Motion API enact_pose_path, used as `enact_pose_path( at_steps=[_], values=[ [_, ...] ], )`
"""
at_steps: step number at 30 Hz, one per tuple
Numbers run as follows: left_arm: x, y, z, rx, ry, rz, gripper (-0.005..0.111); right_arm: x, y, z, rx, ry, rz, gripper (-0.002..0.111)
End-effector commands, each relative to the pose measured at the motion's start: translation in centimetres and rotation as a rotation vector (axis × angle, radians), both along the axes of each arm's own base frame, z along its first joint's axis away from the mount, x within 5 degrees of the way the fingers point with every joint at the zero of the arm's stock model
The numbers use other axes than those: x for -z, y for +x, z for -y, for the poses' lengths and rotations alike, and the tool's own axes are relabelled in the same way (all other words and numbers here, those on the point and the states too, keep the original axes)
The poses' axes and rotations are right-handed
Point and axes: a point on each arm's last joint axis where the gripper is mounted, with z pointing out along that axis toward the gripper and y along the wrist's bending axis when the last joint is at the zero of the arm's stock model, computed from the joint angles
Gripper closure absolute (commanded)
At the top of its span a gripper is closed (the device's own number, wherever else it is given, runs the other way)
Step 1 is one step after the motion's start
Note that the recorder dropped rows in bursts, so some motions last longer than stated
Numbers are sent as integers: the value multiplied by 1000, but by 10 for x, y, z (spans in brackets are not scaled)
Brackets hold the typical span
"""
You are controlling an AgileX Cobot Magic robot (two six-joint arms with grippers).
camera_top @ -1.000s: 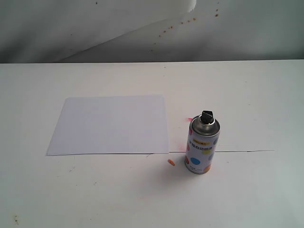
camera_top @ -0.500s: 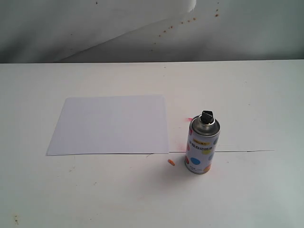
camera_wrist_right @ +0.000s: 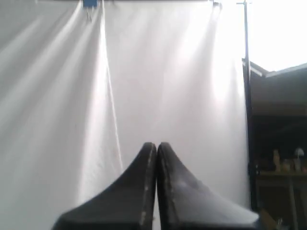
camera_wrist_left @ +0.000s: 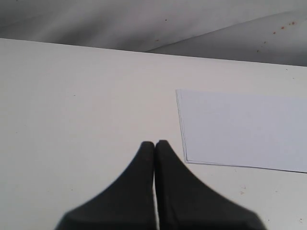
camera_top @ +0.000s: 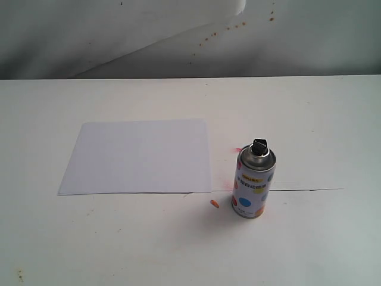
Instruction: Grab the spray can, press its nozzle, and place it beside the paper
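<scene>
Left gripper point(camera_wrist_left: 154, 143) and right gripper point(camera_wrist_right: 156, 144) pinched together, holding nothing.
Standing upright near paper point(camera_top: 140, 156), not touching: spray can point(camera_top: 253, 185), black nozzle point(camera_top: 259, 146) topping it.

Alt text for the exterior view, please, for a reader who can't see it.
A polka-dot spray can with a black nozzle stands upright on a white table. It is just to the right of a flat white sheet of paper and does not touch it. A small orange fleck lies on the table near the can's base.
</scene>
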Motion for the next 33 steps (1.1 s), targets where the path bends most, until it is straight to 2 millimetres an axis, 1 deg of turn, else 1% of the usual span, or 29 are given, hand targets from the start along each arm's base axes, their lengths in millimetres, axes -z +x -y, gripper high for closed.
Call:
enact_pose_path(
  at_steps=[1,4,7,10,13,18,21,23,25,27,30,33],
  values=[
    [0,0,0,5,2,16,107,-20,-9,3,14,52,129,108],
    [0,0,0,5,2,16,107,-45,-15,5,54,25,182,108],
    [0,0,0,5,2,16,107,-77,-18,4,96,-26,223,108],
    [0,0,0,5,2,16,107,-103,-10,5,109,-43,200,108],
    [0,0,0,5,2,16,107,-127,12,6,110,-54,156,108],
    [0,0,0,5,2,16,107,-151,59,10,109,-72,59,108],
    [0,0,0,5,2,16,107,-154,89,12,102,-69,-10,108],
    [0,0,0,5,2,16,107,-150,109,14,99,-64,-67,108],
    [0,0,0,5,2,16,107,-140,129,16,92,-55,-131,108],
    [0,0,0,5,2,16,107,-128,145,17,66,-8,-193,108],
    [0,0,0,5,2,16,107,-112,164,19,45,39,-286,108],
    [0,0,0,5,2,16,107,-100,177,20,41,53,-341,108]
  ],
)
